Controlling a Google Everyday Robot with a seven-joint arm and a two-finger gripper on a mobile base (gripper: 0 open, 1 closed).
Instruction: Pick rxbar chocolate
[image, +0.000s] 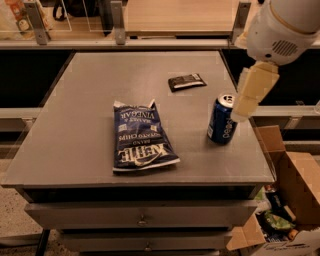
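Black rxbar chocolate (186, 81) on table (85, 100); gripper (243, 111) beside Pepsi can (221, 124), opening unclear; cardboard box (301, 175) holds clutter.

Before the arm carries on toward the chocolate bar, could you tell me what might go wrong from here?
1. The hand hangs at the table's right side, close by the top of the Pepsi can; sweeping toward the rxbar chocolate could tip the can.
2. The bar lies flat on the table, so the hand may push it rather than lift it.
3. The dark Kettle chip bag could be mistaken for it.
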